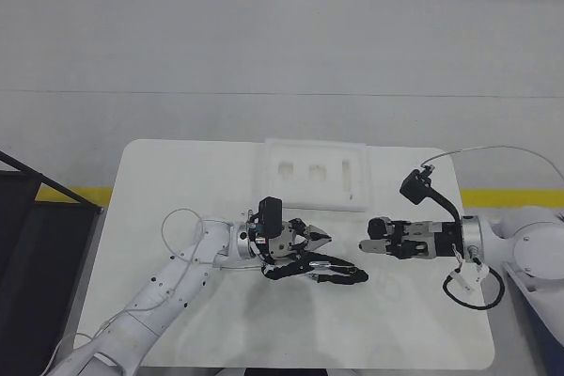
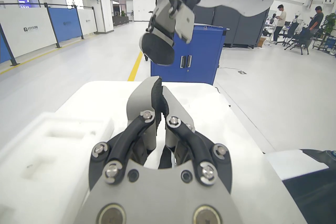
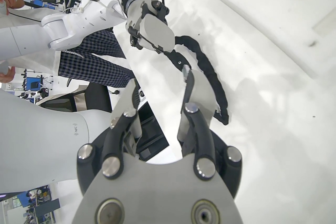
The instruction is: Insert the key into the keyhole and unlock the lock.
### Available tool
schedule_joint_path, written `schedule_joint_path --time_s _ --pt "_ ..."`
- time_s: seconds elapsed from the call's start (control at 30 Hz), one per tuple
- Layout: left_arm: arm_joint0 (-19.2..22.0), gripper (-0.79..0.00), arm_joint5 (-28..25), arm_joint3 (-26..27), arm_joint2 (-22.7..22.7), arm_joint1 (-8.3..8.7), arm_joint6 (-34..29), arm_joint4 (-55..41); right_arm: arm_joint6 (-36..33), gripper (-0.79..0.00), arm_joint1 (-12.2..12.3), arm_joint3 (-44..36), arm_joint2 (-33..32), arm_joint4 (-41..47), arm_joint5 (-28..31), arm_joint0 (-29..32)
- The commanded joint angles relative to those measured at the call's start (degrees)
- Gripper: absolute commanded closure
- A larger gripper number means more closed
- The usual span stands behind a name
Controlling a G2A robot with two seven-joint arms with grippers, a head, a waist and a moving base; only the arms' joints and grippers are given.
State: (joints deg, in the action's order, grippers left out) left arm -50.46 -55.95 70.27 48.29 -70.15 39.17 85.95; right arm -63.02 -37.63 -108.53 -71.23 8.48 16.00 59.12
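The black lock [image 3: 213, 78] lies on the table, its keyhole hidden.

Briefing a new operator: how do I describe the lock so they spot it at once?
On the white table, look on the robot's side of the foam tray, between the two arms. The lock is lying below the left hand. It is the only black, fabric-sleeved chain on the white surface.
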Motion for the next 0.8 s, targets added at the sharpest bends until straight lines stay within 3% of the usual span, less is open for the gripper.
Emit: schedule_joint_path --time_s 0.0,0.17,0.43,0.53,0.77 --pt "-0.36 0.000 0.90 -1.14 -0.36 -0.06 0.34 0.52 0.45 -0.785 0.24 0.24 -1.68 -0.52 0.01 0.93" --pt "-0.60 0.000 4.41 -2.65 -0.77 -0.37 2.50 1.00 2.70 -0.785 0.69 -0.51 -5.40 -1.79 0.85 3.71" --pt "1.14 0.000 1.28 -1.21 2.04 0.25 4.47 -1.02 10.65 -0.785 0.57 -1.79 -9.75 -1.54 8.67 7.25" --pt "2.69 0.000 -2.05 0.23 4.05 1.00 2.35 -1.62 15.20 -0.785 0.26 -1.07 -10.50 -3.11 13.77 7.92" --pt "7.42 0.000 -2.05 1.57 4.16 4.18 -4.48 -7.59 23.15 -0.785 -0.89 2.25 -8.41 -10.41 24.36 5.88"
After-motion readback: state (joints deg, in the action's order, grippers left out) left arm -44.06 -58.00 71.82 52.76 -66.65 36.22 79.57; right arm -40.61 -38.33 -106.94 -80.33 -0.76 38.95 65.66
